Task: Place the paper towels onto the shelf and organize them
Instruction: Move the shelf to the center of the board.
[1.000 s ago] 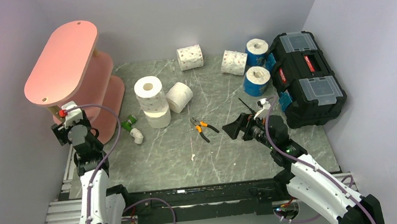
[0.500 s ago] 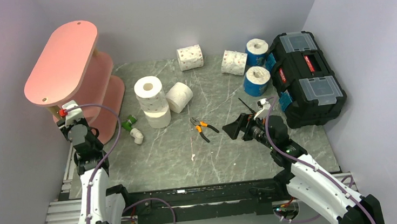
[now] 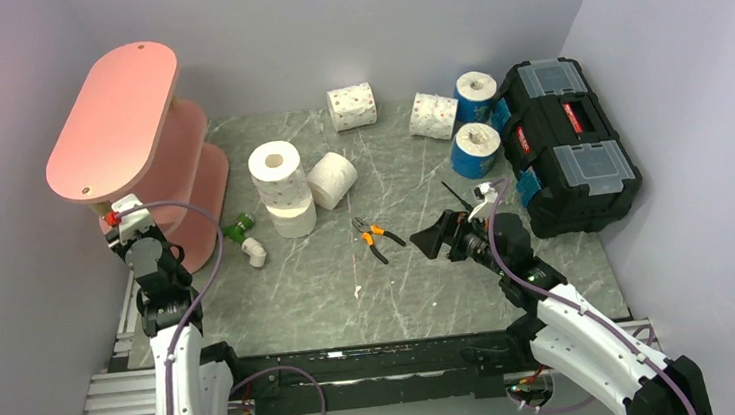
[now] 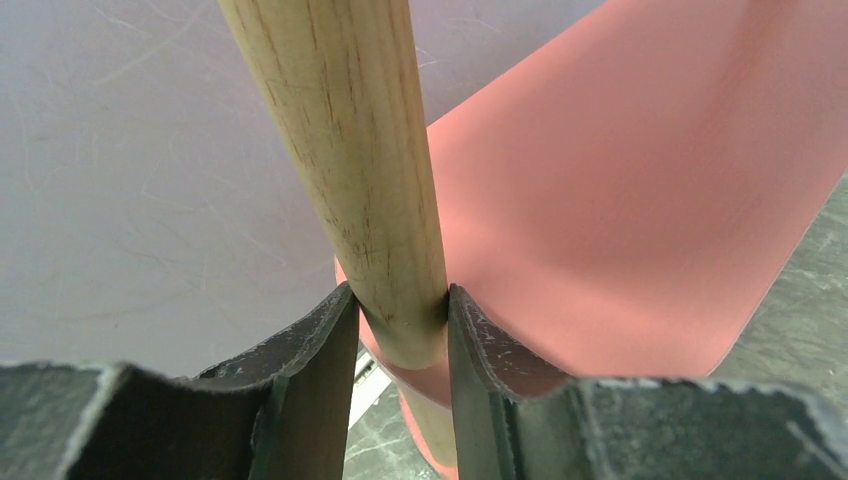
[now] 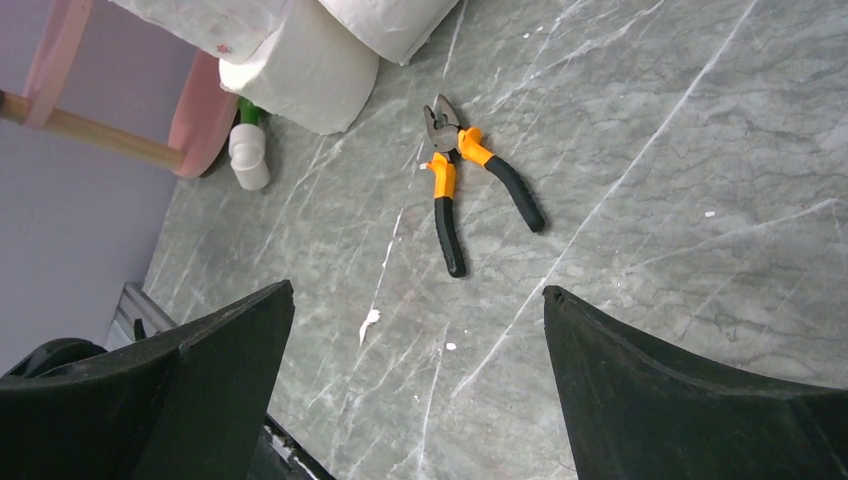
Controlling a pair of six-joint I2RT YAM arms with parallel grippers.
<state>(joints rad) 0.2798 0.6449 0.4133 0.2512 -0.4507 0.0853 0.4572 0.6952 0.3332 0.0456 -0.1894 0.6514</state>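
Left gripper (image 4: 400,312) pinches a light wooden post (image 4: 345,150) of the pink three-tier oval-board shelf (image 3: 115,101) — fingers clamped tight against it. Right gripper (image 5: 417,292) hangs spread wide and empty over the grey marbled table (image 3: 431,292) near orange-handled pliers (image 5: 452,195); beyond, the white, speckled and blue-wrapped paper towel rolls (image 3: 277,165) sit across its far half.

No legible text; labels on the toolbox (image 3: 566,140) unreadable.

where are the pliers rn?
Top view: the pliers lie flat on the table near its centre, just right of the stacked white rolls and left of the open right gripper, touching neither.
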